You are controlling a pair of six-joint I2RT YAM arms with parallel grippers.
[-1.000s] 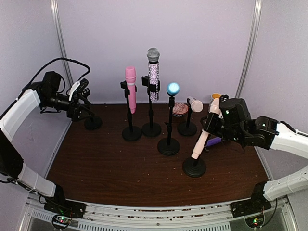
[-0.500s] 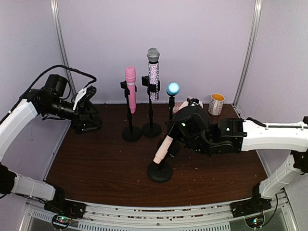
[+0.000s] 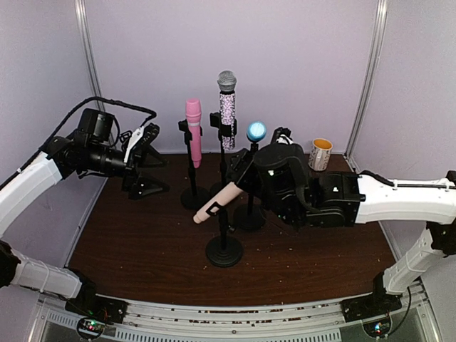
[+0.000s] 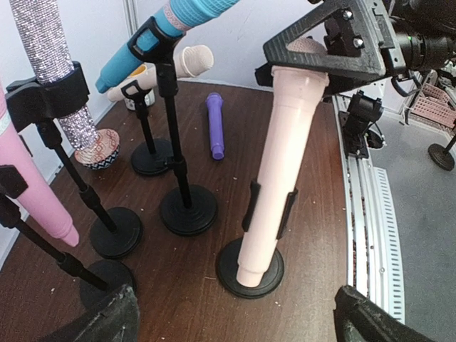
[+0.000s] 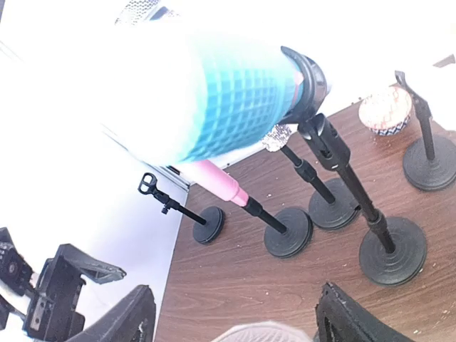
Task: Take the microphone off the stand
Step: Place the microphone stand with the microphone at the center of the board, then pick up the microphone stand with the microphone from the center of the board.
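Gripping the top end of the pale peach microphone (image 3: pixel 216 204), right claw (image 4: pixel 306 57) was clamped on it | microphone tilted, body seated in the clip (image 4: pixel 251 205) of its black stand (image 3: pixel 224 252), mid counter (image 3: pixel 142 242) | left claw (image 3: pixel 149 160) hung with fingers spread wide apart, far left

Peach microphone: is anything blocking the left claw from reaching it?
Nothing visible does. The left wrist view shows the peach microphone straight ahead of the open left gripper; the pink microphone's stand sits off to the side.
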